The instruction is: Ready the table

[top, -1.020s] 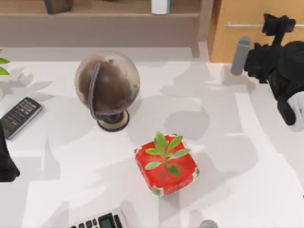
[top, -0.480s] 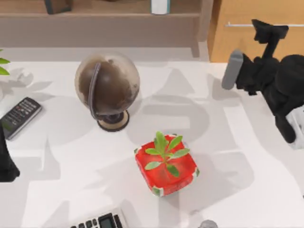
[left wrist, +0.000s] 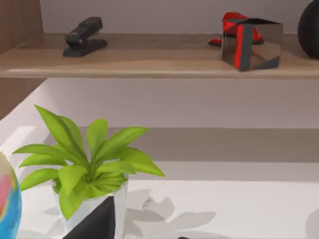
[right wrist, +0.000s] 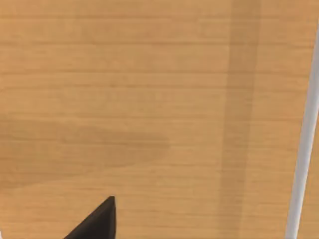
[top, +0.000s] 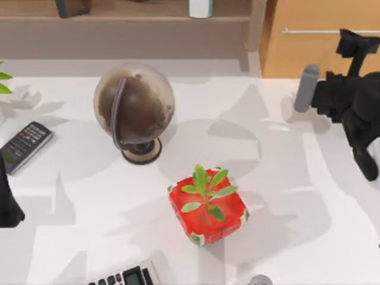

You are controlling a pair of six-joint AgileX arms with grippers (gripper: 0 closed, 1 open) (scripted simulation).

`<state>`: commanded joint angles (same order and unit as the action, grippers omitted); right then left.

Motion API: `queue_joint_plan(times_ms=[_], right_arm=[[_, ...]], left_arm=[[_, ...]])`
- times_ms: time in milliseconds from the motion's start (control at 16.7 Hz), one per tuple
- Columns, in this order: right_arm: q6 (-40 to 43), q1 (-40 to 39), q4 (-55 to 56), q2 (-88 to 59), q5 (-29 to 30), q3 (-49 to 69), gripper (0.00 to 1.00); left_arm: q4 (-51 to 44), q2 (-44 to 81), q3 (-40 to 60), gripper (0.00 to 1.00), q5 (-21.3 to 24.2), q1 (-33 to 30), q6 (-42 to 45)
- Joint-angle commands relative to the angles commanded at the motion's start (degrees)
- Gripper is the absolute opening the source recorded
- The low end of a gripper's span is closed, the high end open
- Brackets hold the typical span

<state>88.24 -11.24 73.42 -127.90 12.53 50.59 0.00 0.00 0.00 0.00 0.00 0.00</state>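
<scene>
White table (top: 285, 196) spreads across whole top view, cluttered. Right gripper (top: 356, 44) sits at far right, facing orange-tan drawer unit (top: 309, 53) near silver handle (top: 320, 31); finger state: cannot tell. Left arm (top: 7, 202) parked at left edge. Advice: square fingers to handle, approach slowly.

R arm (top: 356, 113), top view at 3 o'clock: matte black, blocky angular links, a grey rounded cylinder segment (top: 306, 88) on its inner side, pale grey-white sleeve section near the edge. L arm (top: 7, 202) at 9 o'clock: plain black angular bulk. Wrist views: a black pointed wedge (right wrist: 97, 221), no markings visible.
</scene>
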Motion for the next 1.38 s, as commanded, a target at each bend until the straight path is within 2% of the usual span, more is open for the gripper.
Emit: queue_joint_plan(times_ms=[240,480,900,1200,1380], right_arm=[[-1.87,-1.35,0.08,0.34,0.91,0.48,1.0],[-12.09,-7.87,-0.69,1.15,5.27,2.47,1.0],[-43.47,-23.35,-9.45,3.63,15.1,14.39,1.0],[-66.9,-27.3,-21.9,1.72,21.58,29.01,1.0],[-78.28,-27.88,-29.52,-0.43,24.95,36.93,1.0]], left_arm=[[0.0,0.0,0.0,1.0,0.0,0.0,0.0],[0.0,0.0,0.0,1.0,0.0,0.0,0.0],[0.0,0.0,0.0,1.0,0.0,0.0,0.0],[0.0,0.0,0.0,1.0,0.0,0.0,0.0],[0.0,0.0,0.0,1.0,0.0,0.0,0.0]])
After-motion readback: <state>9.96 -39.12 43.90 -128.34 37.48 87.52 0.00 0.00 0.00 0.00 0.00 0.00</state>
